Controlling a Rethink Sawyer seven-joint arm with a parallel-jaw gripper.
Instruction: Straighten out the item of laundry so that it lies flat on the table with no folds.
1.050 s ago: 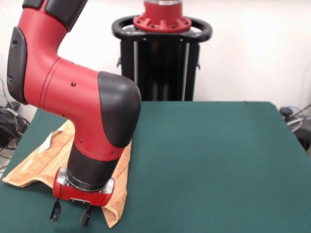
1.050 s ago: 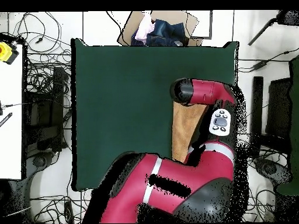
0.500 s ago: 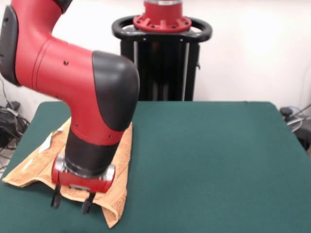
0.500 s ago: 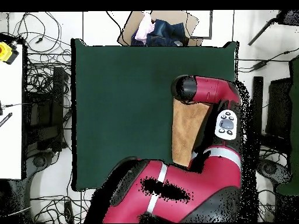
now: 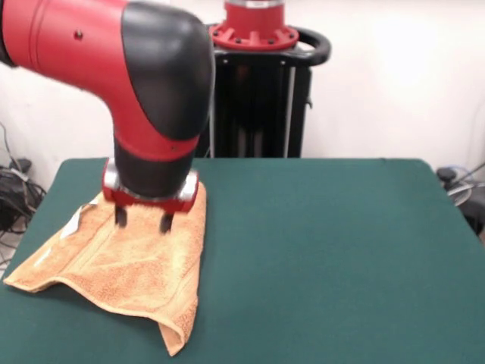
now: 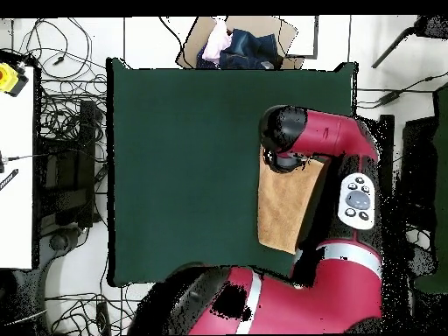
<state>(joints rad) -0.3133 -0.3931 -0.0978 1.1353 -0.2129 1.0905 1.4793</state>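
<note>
The item of laundry [image 5: 129, 265] is a peach terry towel lying at the left side of the green table [image 5: 318, 250]. It is doubled over, with a raised fold along its near edge and a corner curling up at the front. My gripper [image 5: 142, 220] hangs well above the towel's near half, open, with nothing between its black fingers [image 5: 164, 222]. In the overhead view the towel [image 6: 284, 210] shows as a narrow strip near the table's [image 6: 175, 157] right edge, and the arm's wrist covers the gripper and the strip's upper end.
A cardboard box of clothes [image 6: 236, 44] lies beyond the table's top edge in the overhead view. Cables [image 6: 61, 114] spread over the floor at the left, beside a white bench [image 6: 16, 175]. The arm's red links [image 6: 350, 175] run along the table's right side.
The gripper has lifted from low at the towel's near edge and drawn back over its near half. More of the towel shows now. The towel's shape looks unchanged.
</note>
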